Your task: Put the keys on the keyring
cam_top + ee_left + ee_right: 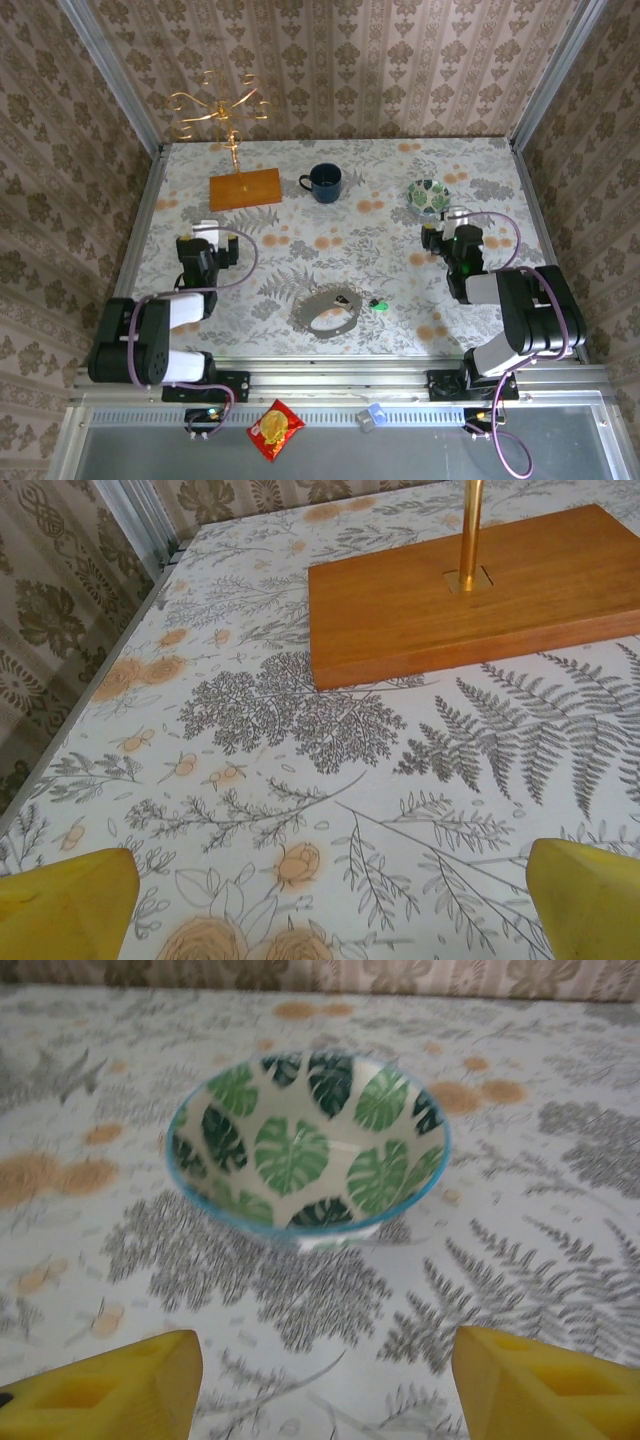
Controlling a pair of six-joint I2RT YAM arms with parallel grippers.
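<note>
The grey strap loop [325,310] lies near the table's front middle, with the small keyring [343,299] at its right end. A tiny key with a green head [378,303] rests just right of the ring, apart from it. My left gripper [205,238] sits at the left, far from the strap; its yellow fingers [70,900] stand wide apart over bare cloth, open. My right gripper [450,238] is at the right, also open, its yellow fingers [110,1395] spread in front of the leaf bowl [305,1145].
A gold wire stand [225,110] on a wooden base [245,188] stands at the back left; the base [470,590] lies just ahead of my left gripper. A blue mug [324,182] sits at the back middle, and the leaf bowl [431,196] at the back right.
</note>
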